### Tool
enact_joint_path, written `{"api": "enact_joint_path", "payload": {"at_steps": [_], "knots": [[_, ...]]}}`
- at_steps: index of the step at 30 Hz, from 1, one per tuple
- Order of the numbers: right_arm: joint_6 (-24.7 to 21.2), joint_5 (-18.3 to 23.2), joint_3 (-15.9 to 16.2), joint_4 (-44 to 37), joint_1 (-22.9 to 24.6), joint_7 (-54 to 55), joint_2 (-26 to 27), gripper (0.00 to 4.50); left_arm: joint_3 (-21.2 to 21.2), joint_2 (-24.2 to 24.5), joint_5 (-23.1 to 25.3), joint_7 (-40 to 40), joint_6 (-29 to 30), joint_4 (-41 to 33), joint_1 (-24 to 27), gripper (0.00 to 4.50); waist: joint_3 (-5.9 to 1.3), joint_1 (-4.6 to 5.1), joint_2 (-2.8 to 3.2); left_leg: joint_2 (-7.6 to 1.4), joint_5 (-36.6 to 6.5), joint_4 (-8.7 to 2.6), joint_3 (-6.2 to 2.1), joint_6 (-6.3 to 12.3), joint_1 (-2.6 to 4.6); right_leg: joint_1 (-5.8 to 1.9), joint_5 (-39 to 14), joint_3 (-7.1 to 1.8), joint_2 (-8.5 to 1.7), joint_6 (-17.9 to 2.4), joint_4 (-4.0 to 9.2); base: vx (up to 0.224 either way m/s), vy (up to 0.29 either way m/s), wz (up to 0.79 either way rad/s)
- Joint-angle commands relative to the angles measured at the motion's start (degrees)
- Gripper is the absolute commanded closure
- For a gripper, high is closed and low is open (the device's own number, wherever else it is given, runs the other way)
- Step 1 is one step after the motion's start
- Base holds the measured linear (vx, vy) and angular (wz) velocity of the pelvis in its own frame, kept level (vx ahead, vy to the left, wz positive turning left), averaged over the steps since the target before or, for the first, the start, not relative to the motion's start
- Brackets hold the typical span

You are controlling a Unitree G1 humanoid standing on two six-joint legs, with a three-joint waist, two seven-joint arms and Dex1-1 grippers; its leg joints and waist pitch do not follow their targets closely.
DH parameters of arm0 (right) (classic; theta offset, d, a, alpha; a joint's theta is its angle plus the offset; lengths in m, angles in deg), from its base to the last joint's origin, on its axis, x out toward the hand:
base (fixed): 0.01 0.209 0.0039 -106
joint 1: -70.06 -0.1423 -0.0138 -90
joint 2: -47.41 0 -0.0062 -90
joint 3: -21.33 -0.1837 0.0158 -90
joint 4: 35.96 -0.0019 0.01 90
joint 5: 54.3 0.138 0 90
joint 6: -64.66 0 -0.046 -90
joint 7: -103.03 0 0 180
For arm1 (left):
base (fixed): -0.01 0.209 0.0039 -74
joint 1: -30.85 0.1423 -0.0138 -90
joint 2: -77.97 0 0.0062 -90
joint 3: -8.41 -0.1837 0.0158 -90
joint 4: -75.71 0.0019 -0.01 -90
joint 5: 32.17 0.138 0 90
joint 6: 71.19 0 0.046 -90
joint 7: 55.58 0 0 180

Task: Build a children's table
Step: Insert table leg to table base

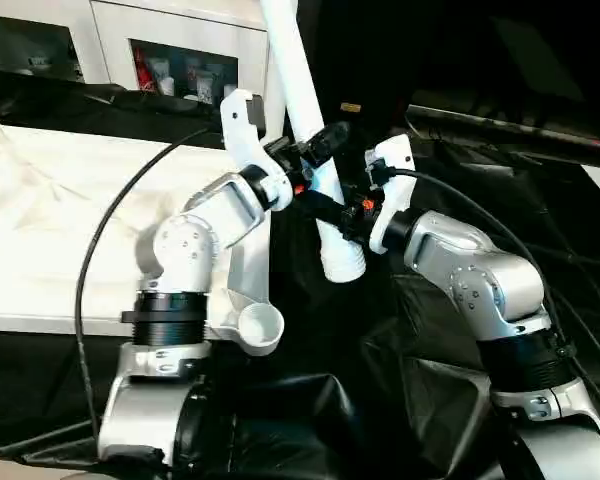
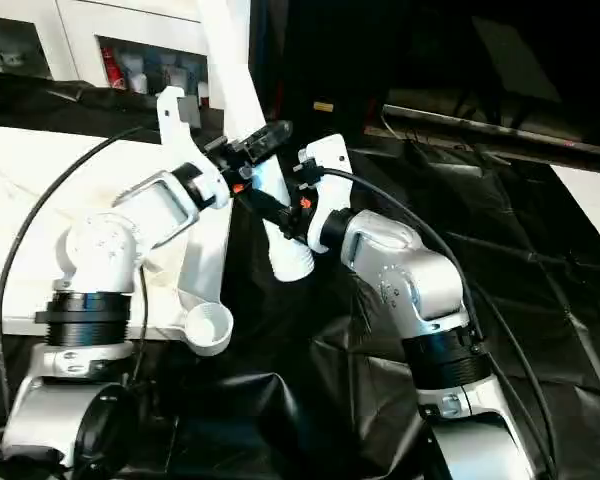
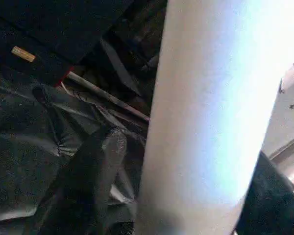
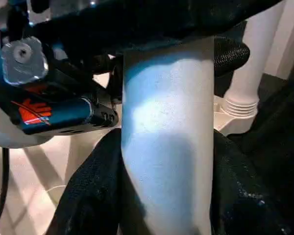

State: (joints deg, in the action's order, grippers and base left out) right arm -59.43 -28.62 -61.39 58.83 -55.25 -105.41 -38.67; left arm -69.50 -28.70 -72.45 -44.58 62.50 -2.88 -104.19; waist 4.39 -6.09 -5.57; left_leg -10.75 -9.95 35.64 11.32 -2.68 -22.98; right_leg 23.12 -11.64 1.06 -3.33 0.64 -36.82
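Observation:
A long white leg (image 1: 295,80) of the children's table slants up between my two grippers, its threaded end (image 1: 342,262) hanging down over black sheeting. My right gripper (image 1: 346,212) is shut on the leg just above the thread, with both black fingers (image 4: 93,196) pressed to its sides. My left gripper (image 1: 318,140) straddles the leg higher up, one finger (image 3: 93,176) a little off it. The white tabletop (image 1: 50,250) lies upside down on the left, and its open corner socket (image 1: 262,322) is below the leg. A second leg (image 4: 252,58) stands on its ribbed collar in the right wrist view.
A white glass-fronted cabinet (image 1: 180,50) stands at the back left. Crumpled black sheeting (image 1: 430,350) covers the ground to the right and front. A black cable (image 1: 100,230) loops over the tabletop to my left arm.

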Motion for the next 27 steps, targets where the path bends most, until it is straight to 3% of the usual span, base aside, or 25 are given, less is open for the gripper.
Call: {"api": "enact_joint_path", "payload": {"at_steps": [1, 10, 11, 13, 18, 21, 25, 27], "knots": [[1.93, -0.61, -0.48, -0.97, 0.05, 0.1, -0.24, 2.67, 0.57, 0.03, 0.78, -1.25, -0.5, 0.15, -0.6, 1.48, -4.65, 0.19, 1.38, -2.2, -9.69, -4.7, -1.49, -5.44, 2.06, -2.51, -2.55, -1.88, -3.9, -8.66, 4.13, 0.0, 0.0, 0.0], [3.83, -2.44, 0.16, -1.66, 0.47, -1.1, 0.08, 2.67, 0.69, 0.0, 0.22, -0.41, -0.7, -0.36, -0.16, 2.21, -4.62, 0.49, 1.56, -2.22, -9.92, -4.68, -1.47, -5.26, 2.16, -2.48, -2.12, -1.88, -3.87, -9.07, 4.13, 0.0, 0.0, 0.0], [3.78, -2.18, 0.0, -1.73, 0.49, -1.4, 0.16, 2.32, 0.68, 0.04, 0.13, -0.26, -0.64, -0.41, -0.13, 2.29, -4.62, 0.53, 1.55, -2.23, -10.08, -4.71, -1.49, -5.22, 2.13, -2.52, -2.18, -1.88, -3.86, -9.14, 4.09, 0.0, 0.0, 0.0], [1.97, 0.43, -1.49, -2.9, 0.49, -3.08, 0.33, 1.97, 0.12, 1.01, -0.74, 2.22, 0.32, -1.01, 0.05, 2.45, -4.64, 0.58, 1.55, -2.2, -10.11, -4.67, -1.46, -4.94, 2.13, -2.54, -1.94, -1.9, -3.84, -9.19, 4.1, 0.0, 0.0, 0.0], [-4.86, 6.38, -2.77, -6.38, 0.71, -9.7, -3.48, 1.56, -1.99, 4.88, -2.82, 9.94, 3.72, -2.94, 0.7, 2.61, -4.65, 0.68, 1.82, -2.23, -8.85, -4.6, -1.41, -4.19, 2.32, -2.53, -0.31, -1.78, -3.67, -10.07, 3.82, 0.0, 0.0, 0.0], [-7.24, 8.31, -3.23, -7.4, 0.9, -12.21, -5.64, 1.33, -2.09, 6.32, -3.71, 12.47, 4.74, -2.89, 0.48, 2.62, -4.6, 0.61, 1.65, -2.22, -8.97, -4.59, -1.33, -4.22, 2.24, -2.61, -0.96, -1.84, -3.8, -10.77, 3.91, 0.0, 0.0, 0.0], [-11.99, 11.35, -3.74, -8.26, 1.3, -17.91, -10.42, 1.24, -2.79, 10.74, -6.08, 21.89, 6.86, -2.2, -0.66, 2.62, -4.58, 0.37, 1.71, -2.15, -8.83, -4.58, -1.36, -3.98, 2.24, -2.74, -2.72, -1.88, -3.79, -10.42, 3.97, 0.0, 0.0, 0.0], [-13.45, 12.4, -3.84, -8.63, 1.35, -18.7, -11.12, 1.24, -2.6, 11.55, -7.46, 24.31, 7.78, -2.44, -0.94, 2.62, -4.58, 0.44, 1.72, -2.19, -8.02, -4.53, -1.3, -4.05, 2.16, -2.64, -1.95, -1.85, -3.91, -11.41, 3.84, 0.0, 0.0, 0.0]]}}
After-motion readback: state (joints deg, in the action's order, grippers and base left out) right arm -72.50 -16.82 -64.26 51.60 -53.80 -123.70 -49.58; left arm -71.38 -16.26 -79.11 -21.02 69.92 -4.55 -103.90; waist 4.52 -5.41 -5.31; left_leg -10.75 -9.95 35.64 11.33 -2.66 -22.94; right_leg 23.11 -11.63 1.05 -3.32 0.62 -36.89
